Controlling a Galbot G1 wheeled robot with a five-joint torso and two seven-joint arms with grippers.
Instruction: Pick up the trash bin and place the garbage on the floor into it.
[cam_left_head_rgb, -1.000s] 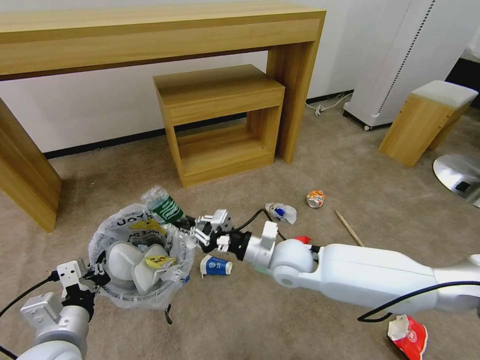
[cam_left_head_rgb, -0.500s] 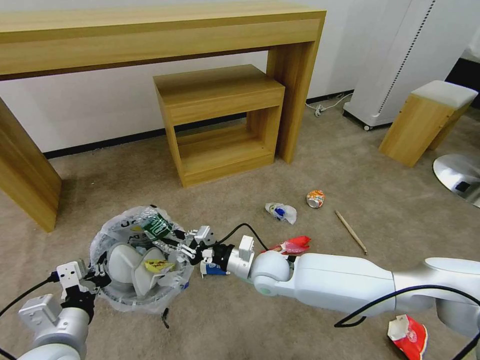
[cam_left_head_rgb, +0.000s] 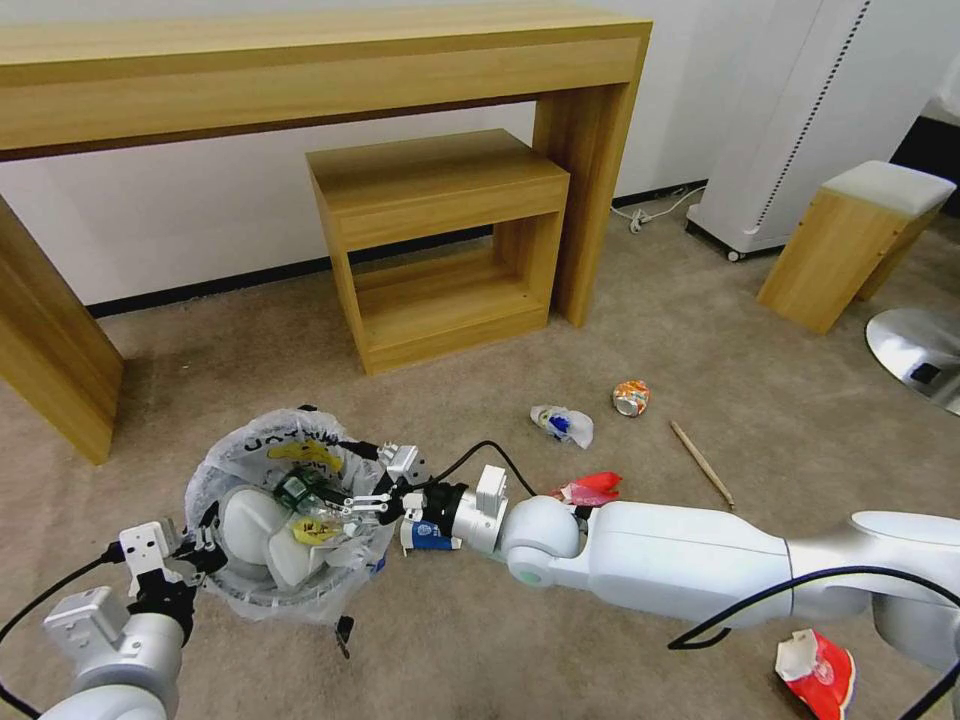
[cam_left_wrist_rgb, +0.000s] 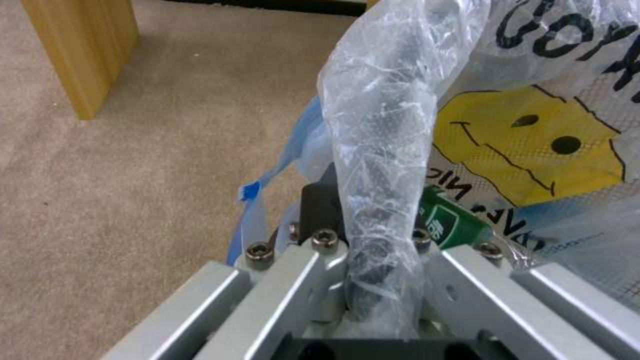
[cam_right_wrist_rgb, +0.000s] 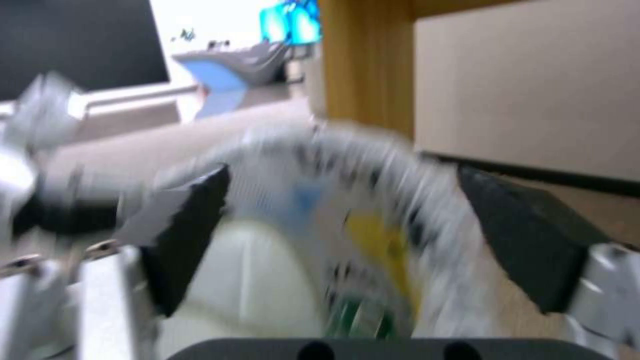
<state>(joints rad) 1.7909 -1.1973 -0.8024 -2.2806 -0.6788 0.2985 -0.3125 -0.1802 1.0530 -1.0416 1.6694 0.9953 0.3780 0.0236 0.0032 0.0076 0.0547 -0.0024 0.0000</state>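
Note:
The trash bin (cam_left_head_rgb: 222, 590), dark with a clear printed bag, is held just above the beige floor (cam_left_head_rgb: 480, 640) at the lower left. My left gripper (cam_left_head_rgb: 195, 545) is shut on its rim (cam_left_wrist_rgb: 380, 200) and bag. Two white slippers (cam_left_head_rgb: 245, 515) and a small green-labelled bottle (cam_left_head_rgb: 300, 487) lie inside. My right gripper (cam_left_head_rgb: 372, 492) hangs open over the bin's right edge, its pads (cam_right_wrist_rgb: 193, 240) spread wide with nothing between them. On the carpet lie a blue-white paper cup (cam_left_head_rgb: 432, 535) under my right wrist, a red wrapper (cam_left_head_rgb: 592, 488), a crumpled clear plastic wrapper with blue print, an orange can (cam_left_head_rgb: 631, 397), a wooden stick (cam_left_head_rgb: 703, 463) and another red wrapper (cam_left_head_rgb: 818, 672).
A long wooden desk (cam_left_head_rgb: 300, 90) and a low wooden shelf unit (cam_left_head_rgb: 440, 250) stand against the far wall. A wooden stool (cam_left_head_rgb: 850, 245), a white appliance (cam_left_head_rgb: 790, 130) and a round metal base (cam_left_head_rgb: 915, 350) are at the right. Open carpet lies between them.
My right gripper carried the small bottle left and down over the bin and let go. The bottle now lies inside the bin.

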